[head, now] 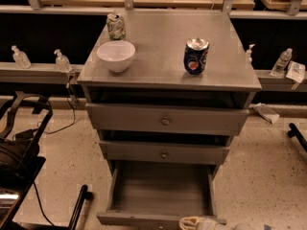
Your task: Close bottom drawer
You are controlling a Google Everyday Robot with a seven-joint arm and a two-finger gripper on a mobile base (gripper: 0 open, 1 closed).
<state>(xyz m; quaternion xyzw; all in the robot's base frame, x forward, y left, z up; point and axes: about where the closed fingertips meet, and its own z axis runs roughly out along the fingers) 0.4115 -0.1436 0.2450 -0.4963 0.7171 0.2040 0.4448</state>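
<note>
1. Barely in view at six o'clock: gripper [192, 223], pale and rounded, touching or just beside the front lip of the bottom drawer [160, 190]; whether apart or together, cannot tell.
2. Pulled far out, that drawer, at twelve o'clock from the gripper and below the two nearly shut drawers.
3. Placed off-centre, toward five o'clock on the drawer front: likely to skew the box and jam it if pushed from there.
4. Could also ride over the lip into the open box and push nothing.
5. Shoved hard, may jolt the cabinet [158, 75], toppling the blue can [195, 56] or shifting the white bowl [115, 55].
</note>
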